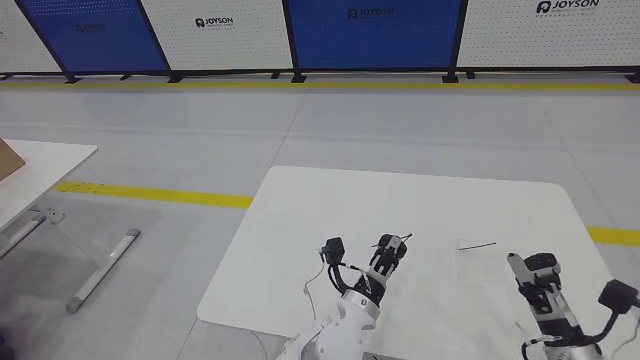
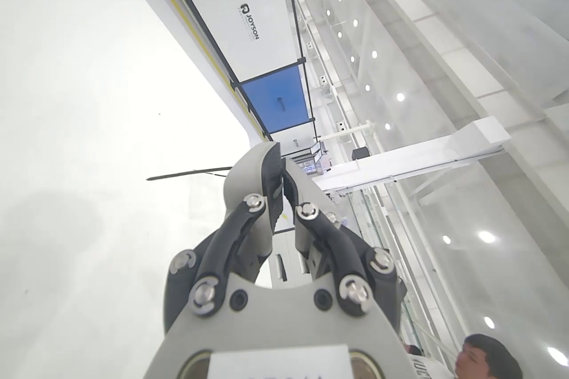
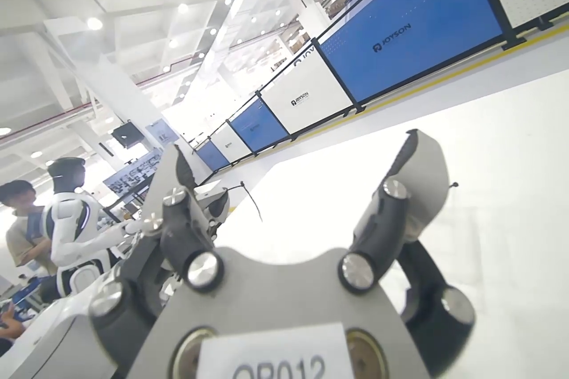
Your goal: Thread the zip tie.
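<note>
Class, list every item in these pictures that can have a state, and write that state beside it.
zip tie: held in a gripper, curved, free end loose, not looped.
second zip tie: lying straight on the table, not held, not looped.
left gripper: shut on the zip tie.
right gripper: open, empty.

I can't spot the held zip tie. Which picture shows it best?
Left wrist view: the zip tie juts clearly from the left claw. Right wrist view shows the tie small, farther off; top view, just a sliver.
</note>
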You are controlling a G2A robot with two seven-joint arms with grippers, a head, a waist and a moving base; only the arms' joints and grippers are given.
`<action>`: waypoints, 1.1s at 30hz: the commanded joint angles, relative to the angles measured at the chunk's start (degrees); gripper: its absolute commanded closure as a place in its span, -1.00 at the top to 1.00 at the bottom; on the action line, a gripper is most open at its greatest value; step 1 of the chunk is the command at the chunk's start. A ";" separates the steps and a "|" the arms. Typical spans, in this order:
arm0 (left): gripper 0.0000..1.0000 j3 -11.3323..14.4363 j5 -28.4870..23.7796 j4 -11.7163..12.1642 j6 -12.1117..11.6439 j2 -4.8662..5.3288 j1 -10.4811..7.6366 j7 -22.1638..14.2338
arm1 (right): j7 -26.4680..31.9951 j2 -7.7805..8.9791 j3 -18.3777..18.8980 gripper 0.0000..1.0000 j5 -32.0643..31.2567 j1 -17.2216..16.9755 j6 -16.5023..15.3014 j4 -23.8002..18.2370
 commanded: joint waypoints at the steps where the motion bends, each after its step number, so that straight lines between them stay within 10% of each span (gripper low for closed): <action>1: -1.00 -0.01 0.01 -0.02 -0.03 0.01 0.02 -0.01 | 0.00 0.00 0.00 1.00 0.00 0.00 0.00 0.00; 9: -1.00 -0.45 -2.49 -0.24 1.17 -0.16 -0.24 -0.43 | 1.19 -0.27 0.00 1.00 1.99 0.52 0.48 -0.23; 19: -1.00 -3.05 -21.29 0.36 16.06 -1.11 -5.92 -9.38 | 0.82 -0.77 4.97 1.00 11.14 -1.17 0.00 -0.02; 33: -1.00 -2.69 -27.56 5.14 16.20 -1.81 -9.12 -9.48 | 0.82 -0.77 4.97 1.00 11.14 -1.17 0.00 -0.02</action>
